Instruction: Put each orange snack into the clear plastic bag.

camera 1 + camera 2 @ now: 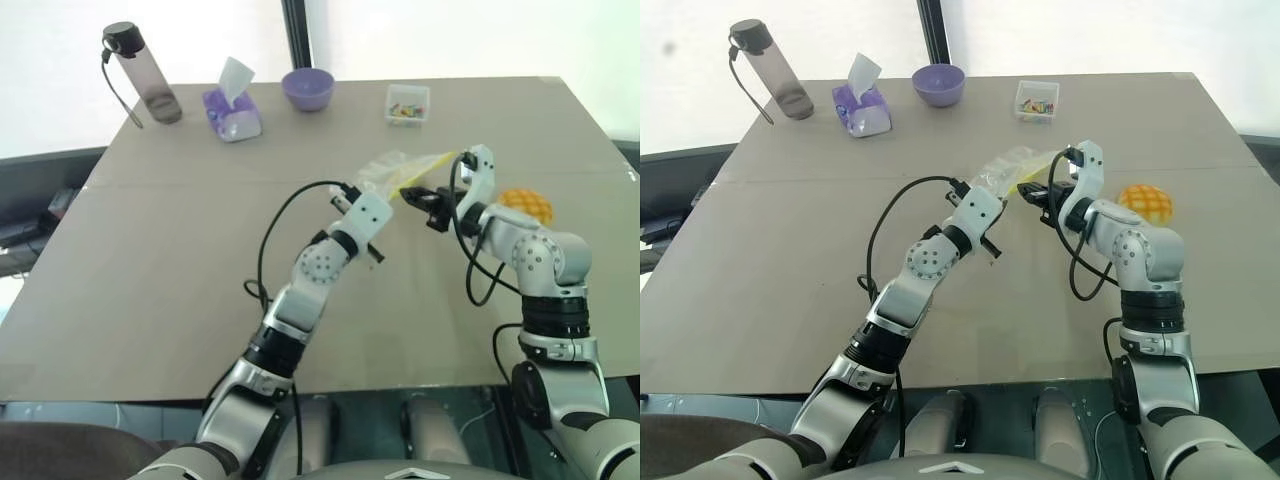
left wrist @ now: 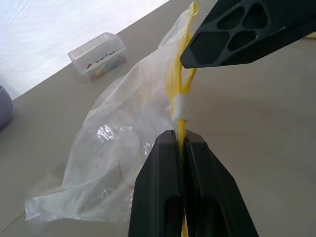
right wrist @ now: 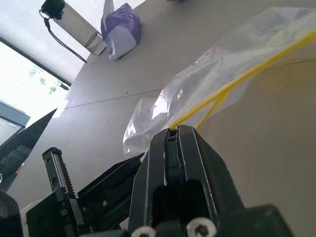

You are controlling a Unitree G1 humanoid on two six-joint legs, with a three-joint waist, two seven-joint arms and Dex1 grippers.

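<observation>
The clear plastic bag [image 1: 396, 168] hangs crumpled just above the middle of the table, its yellow strip [image 2: 178, 84] stretched between my two grippers. My left gripper [image 2: 180, 140] is shut on the strip near the white slider. My right gripper [image 3: 173, 132] is shut on the same strip a little farther along, where it splits in two. The two grippers face each other, a short way apart. The orange snack [image 1: 527, 205], a round bun with a criss-cross top, rests on the table just right of my right wrist, outside the bag.
Along the far edge of the table [image 1: 150, 300] stand a grey water bottle [image 1: 145, 80], a purple tissue pack [image 1: 232, 110], a purple bowl [image 1: 307, 88] and a small clear box of colourful bits [image 1: 408, 104].
</observation>
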